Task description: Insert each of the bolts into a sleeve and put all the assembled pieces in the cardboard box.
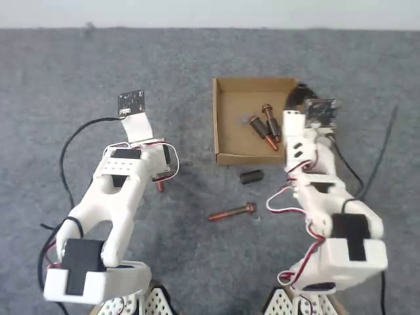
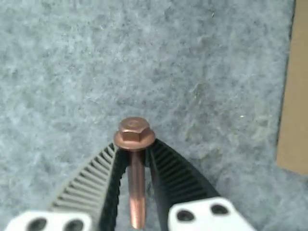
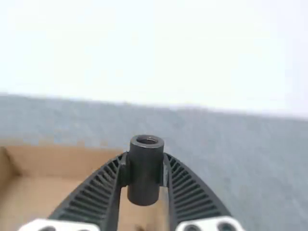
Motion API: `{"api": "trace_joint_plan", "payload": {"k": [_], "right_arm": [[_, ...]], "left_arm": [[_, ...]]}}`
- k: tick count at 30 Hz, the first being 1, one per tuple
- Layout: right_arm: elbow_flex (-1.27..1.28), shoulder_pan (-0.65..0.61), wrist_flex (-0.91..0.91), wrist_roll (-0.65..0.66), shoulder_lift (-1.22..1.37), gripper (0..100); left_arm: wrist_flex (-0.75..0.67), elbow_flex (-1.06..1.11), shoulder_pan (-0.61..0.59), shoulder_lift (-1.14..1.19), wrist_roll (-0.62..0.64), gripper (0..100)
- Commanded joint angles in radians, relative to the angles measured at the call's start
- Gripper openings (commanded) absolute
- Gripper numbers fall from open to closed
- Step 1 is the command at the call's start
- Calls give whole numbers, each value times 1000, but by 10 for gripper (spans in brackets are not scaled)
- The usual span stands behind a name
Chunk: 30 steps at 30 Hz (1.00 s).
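The grey carpeted surface (image 1: 197, 59) carries everything. The left arm (image 1: 111, 197) reaches out over it, well to the left of the cardboard box (image 1: 215, 118), and the right arm (image 1: 328, 203) stretches along the box's right side. The box sits open-topped at the far middle, and two assembled pieces (image 1: 266, 130) lie close side by side on its floor. A loose bolt (image 1: 232, 212) lies on the surface in front of the box, between the two arms. The left jaws pinch the held bolt (image 2: 135, 163) by its shank, with its hexagonal head just past their tips, over bare surface. A loose sleeve (image 1: 251, 176) lies just beside the box's near wall. The right jaws pinch the held sleeve (image 3: 146, 168) upright, bore showing on top, over the box's right edge.
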Motion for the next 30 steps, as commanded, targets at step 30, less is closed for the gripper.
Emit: {"api": "trace_joint_plan", "payload": {"k": [30], "right_arm": [[218,-401,-529,-120,159,6]], "left_arm": [[-72,-2,-5,-64,-9,12]]}}
